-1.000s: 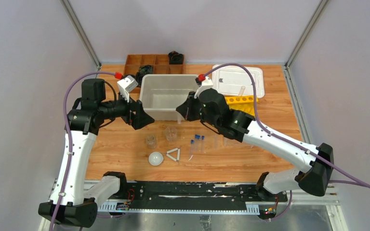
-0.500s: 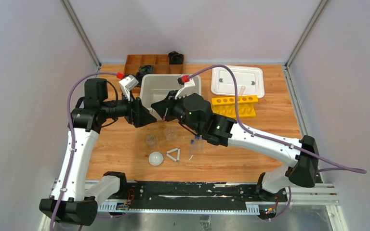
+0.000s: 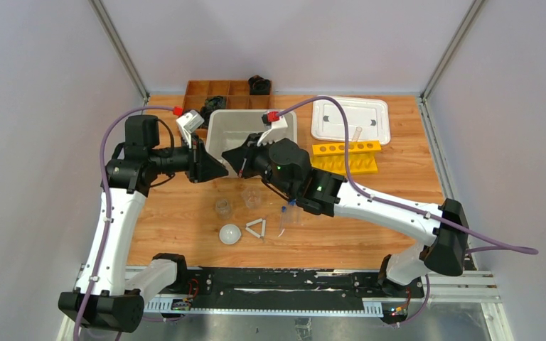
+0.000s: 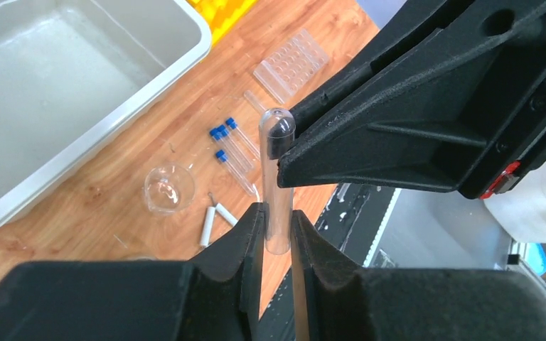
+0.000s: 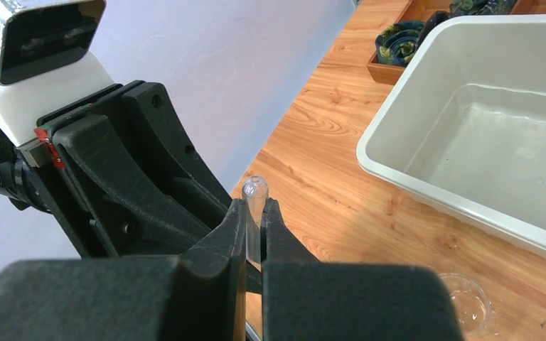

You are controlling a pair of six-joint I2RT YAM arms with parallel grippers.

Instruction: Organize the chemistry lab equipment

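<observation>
A thin clear tube [image 4: 277,186] with no cap stands upright between both grippers, in front of the white bin's left corner. My left gripper [image 4: 277,217] is shut on its open lower end. My right gripper [image 5: 254,207] is shut on it just below its rounded tip [image 5: 254,188]. In the top view the left gripper [image 3: 217,169] and the right gripper [image 3: 236,161] meet tip to tip. On the table lie two small clear beakers [image 3: 222,207] [image 3: 251,197], a white dome [image 3: 230,234], a white triangle [image 3: 256,228] and blue-capped tubes [image 3: 288,212].
The white bin [image 3: 213,132] stands just behind the grippers. The yellow rack [image 3: 346,156] and a white lid [image 3: 380,119] are at the back right. A clear plastic rack [image 4: 290,64] lies near the tubes. The brown divided tray [image 3: 217,89] with black coils is at the back.
My right arm swung left, carrying the tube to my left gripper. The left gripper, open a second ago, has shut on the tube's lower end.
</observation>
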